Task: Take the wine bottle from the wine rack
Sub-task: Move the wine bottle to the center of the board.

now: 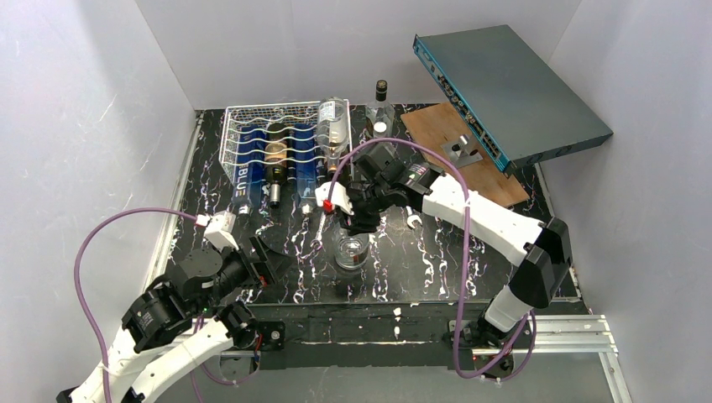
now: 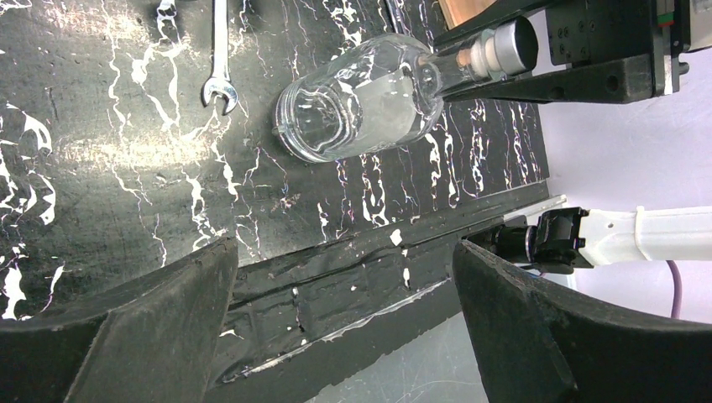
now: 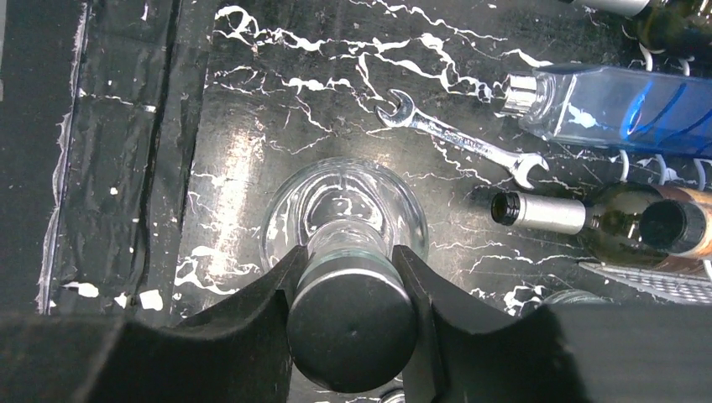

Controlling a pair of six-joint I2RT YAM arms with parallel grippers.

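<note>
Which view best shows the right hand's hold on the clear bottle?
Right wrist: the clear bottle has its cap clamped between the fingers of the right hand. Left wrist shows the whole bottle side-on; top external shows only its body below the hand.

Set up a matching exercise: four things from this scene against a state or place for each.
1. clear bottle
2. wrench
3. left tool
4. wine rack

A. open, empty
B. holds bottles lying down
C. neck clamped in right tool
D. flat on table

Pairs: 1-C, 2-D, 3-A, 4-B
</note>
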